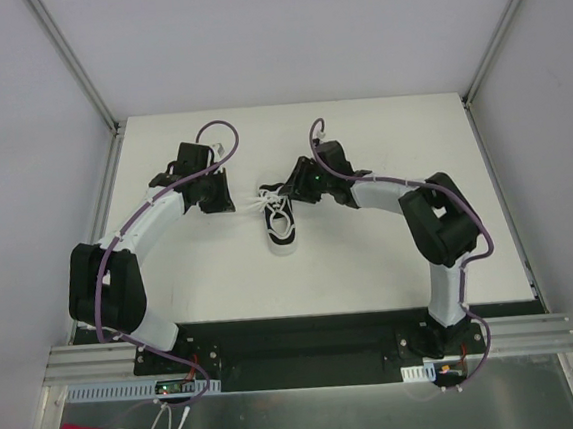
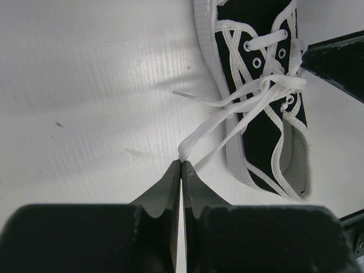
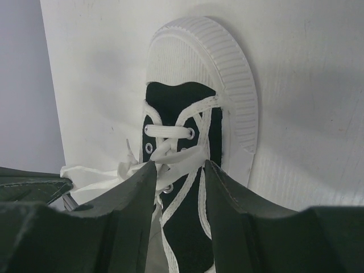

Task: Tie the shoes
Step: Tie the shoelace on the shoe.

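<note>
- Shoe [image 1: 282, 230] [image 2: 259, 142] [image 3: 170, 99], small and black with a white sole and a white toe rim, sits flat near the middle of the table [image 1: 371, 257]. Its toe points to the far edge, away from where the arms are bolted on.
- White laces [image 3: 170, 153] cross over the top of the shoe and bunch up in a loose tangle. Some of them spill off the side onto the table.
- One lace [image 2: 196, 136] runs out from the shoe to the left pincer [image 2: 181, 165] [image 1: 223, 202]. That pincer is closed tight, and the lace is pinched right at its tips. It sits just beside the shoe, low over the table.
- Right pincer [image 3: 177, 170] [image 1: 296, 189] hangs over the laced part of the shoe. Its two fingers [image 3: 219, 182] stand apart, one on each side of the bunched laces. They do not yet squeeze the laces.
- Both arms bend in from the two sides, and the shoe lies between them.
</note>
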`<state>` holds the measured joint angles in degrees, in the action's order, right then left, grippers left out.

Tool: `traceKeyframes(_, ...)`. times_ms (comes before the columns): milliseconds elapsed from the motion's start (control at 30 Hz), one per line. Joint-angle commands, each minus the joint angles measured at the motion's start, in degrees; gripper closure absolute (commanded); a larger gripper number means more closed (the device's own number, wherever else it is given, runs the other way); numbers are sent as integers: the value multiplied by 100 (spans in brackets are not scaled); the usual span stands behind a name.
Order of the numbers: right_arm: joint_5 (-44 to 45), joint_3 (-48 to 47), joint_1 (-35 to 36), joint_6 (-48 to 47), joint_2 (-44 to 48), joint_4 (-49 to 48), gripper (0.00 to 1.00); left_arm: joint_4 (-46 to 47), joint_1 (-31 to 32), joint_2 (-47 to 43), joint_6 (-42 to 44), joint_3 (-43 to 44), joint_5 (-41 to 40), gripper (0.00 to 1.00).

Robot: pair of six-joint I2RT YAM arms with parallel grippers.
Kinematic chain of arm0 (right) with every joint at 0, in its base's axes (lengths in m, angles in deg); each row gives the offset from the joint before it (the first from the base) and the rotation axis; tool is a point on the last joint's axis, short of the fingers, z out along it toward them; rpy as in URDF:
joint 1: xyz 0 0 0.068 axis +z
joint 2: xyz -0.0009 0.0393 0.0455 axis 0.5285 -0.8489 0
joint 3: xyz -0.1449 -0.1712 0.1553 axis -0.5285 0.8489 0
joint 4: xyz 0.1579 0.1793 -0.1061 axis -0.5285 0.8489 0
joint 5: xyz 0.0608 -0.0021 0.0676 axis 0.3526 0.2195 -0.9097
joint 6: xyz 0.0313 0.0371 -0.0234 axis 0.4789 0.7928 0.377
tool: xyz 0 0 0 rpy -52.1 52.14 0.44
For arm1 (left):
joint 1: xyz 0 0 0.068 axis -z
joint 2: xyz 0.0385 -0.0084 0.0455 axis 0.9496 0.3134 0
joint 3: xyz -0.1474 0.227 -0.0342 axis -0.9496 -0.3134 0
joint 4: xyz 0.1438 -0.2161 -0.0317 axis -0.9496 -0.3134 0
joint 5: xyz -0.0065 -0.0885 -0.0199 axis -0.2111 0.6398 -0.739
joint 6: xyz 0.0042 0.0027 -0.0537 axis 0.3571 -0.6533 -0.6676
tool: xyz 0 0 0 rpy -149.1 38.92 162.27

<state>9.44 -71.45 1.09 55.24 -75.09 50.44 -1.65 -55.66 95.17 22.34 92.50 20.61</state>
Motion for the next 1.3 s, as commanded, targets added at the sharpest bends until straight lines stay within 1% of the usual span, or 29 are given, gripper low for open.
traceKeyframes(0,-200,-286,67,94,-119,-168,58,-9,10,-124,49,26,-84,100)
traceKeyframes(133,-148,-269,120,33,-14,-168,59,-9,10,-124,49,17,-84,100)
traceKeyframes(200,-34,-181,128,-11,65,-160,61,0,10,-115,49,17,-93,100)
traceKeyframes(300,54,-128,120,-64,144,-151,74,-18,10,-106,40,17,-76,100)
traceKeyframes(333,54,-110,128,-64,162,-151,83,-9,10,-98,40,26,-67,100)
traceKeyframes(367,54,-119,120,-64,153,-151,88,-9,10,-106,40,26,-67,100)
traceKeyframes(433,55,-119,120,-73,162,-159,98,-9,10,-106,32,26,-84,100)
traceKeyframes(467,63,-119,128,-64,153,-159,99,-18,1,-106,40,26,-93,100)
traceKeyframes(833,432,206,85,-169,531,-256,99,-18,-104,-168,14,-132,-225,100)
traceKeyframes(1267,371,224,58,-205,522,-335,99,-9,-175,-62,-39,-193,-348,100)
